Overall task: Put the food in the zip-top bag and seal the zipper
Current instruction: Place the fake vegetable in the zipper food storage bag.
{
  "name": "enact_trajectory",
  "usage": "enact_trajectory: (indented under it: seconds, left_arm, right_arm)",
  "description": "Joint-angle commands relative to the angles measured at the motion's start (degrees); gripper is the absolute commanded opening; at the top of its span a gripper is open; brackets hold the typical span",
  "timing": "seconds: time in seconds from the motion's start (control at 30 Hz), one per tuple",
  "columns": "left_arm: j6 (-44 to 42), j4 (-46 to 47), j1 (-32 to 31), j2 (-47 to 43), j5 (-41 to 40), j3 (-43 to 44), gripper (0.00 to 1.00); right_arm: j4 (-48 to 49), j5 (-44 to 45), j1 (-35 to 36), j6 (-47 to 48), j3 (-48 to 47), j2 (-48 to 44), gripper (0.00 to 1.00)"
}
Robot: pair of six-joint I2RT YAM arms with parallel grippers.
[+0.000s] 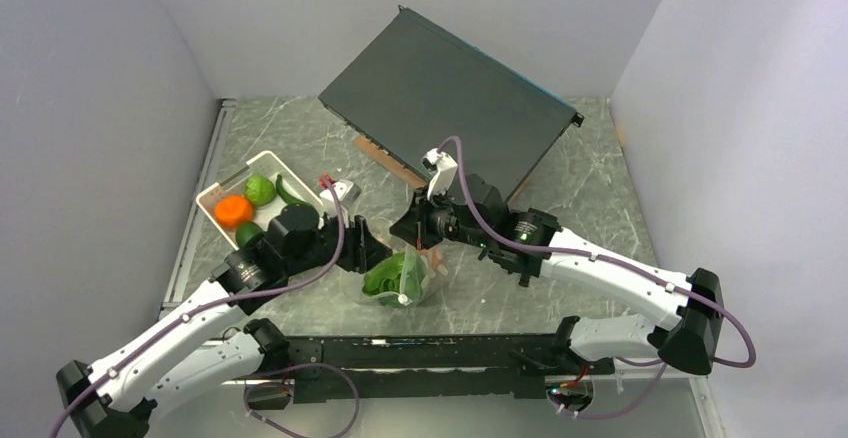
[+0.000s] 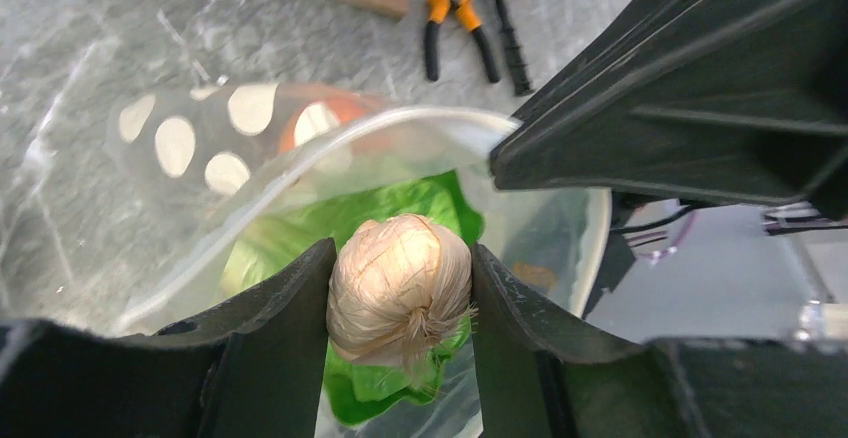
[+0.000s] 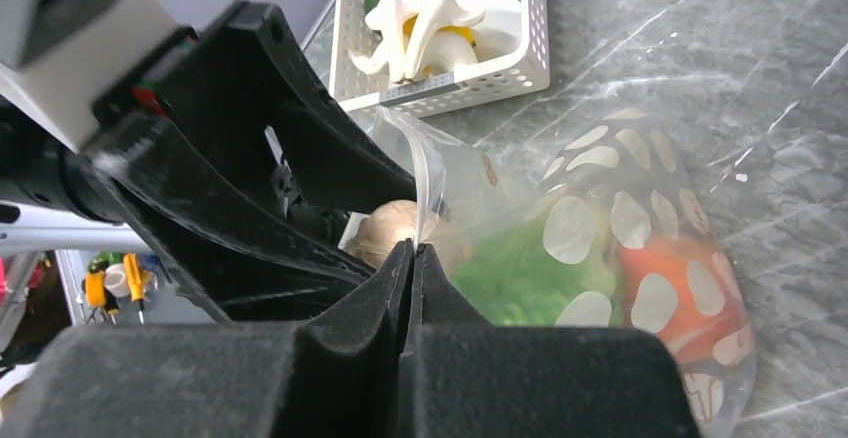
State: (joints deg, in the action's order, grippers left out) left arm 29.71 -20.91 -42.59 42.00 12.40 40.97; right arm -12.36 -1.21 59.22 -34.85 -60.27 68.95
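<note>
The left claw (image 2: 400,263) is closed on a pale bulb (image 2: 398,303), round and papery with a tuft of roots. 1 finger presses on each side so it cannot roll free. The bulb hangs directly over the mouth of the zip-top bag (image 3: 600,218), a sensible place to let go: dropped from there, it should land inside rather than on the surface (image 1: 600,183).

The right claw (image 3: 412,258) is pinched fully shut on the bag's lip. It lifts that edge so the zipper (image 2: 430,116) bows into an open hoop instead of lying flat. That pinch looks like the reason the soft plastic stands up at all.

Inside the bag, leafy green lettuce (image 2: 400,203) lies just below the bulb. An orange-red piece (image 3: 690,278) sits deeper, toward the closed bottom, showing through the white dots.

Near the bag, on the left arm's side, the white perforated basket (image 3: 500,73) holds more food: an orange (image 1: 233,210), a round green fruit (image 1: 260,190), a dark cucumber (image 1: 290,191) and white mushrooms (image 3: 420,18). With those pieces outside the bag and the zipper unsealed, the packing looks only partly done. Beyond the bag, away from the arms, a dark flat box (image 1: 450,98) rests on the surface.

The likely snag is the bulb catching the raised lip and dragging it from the right claw's pinch, so a release well inside the hoop seems wise.
</note>
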Motion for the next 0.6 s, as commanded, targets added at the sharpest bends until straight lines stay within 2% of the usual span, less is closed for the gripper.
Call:
enact_trajectory:
  seconds: [0.0,0.07,0.3,0.47,0.57]
  left_arm:
    - [-0.1,-0.8,-3.7,0.2,-12.2,1.8,0.12]
    - [0.6,0.9,-4.0,0.2,-13.7,0.9,0.17]
    - [1.3,2.8,-4.1,2.7,-13.1,1.1,0.58]
    - [1.2,2.6,-4.2,3.1,-13.2,1.8,0.73]
    - [1.4,2.1,-4.2,1.9,-13.5,1.9,0.87]
  right_arm:
    - [4.9,-3.4,-0.9,-2.9,-0.4,-1.5,0.00]
    - [4.7,-3.7,-1.1,-2.8,-0.4,-1.6,0.00]
    - [4.4,-4.5,-1.7,-2.6,-0.5,-2.0,0.00]
    - [4.4,-4.6,-2.0,-2.5,0.1,-2.7,0.00]
    - [4.6,-4.7,-2.2,-2.6,0.5,-3.1,0.00]
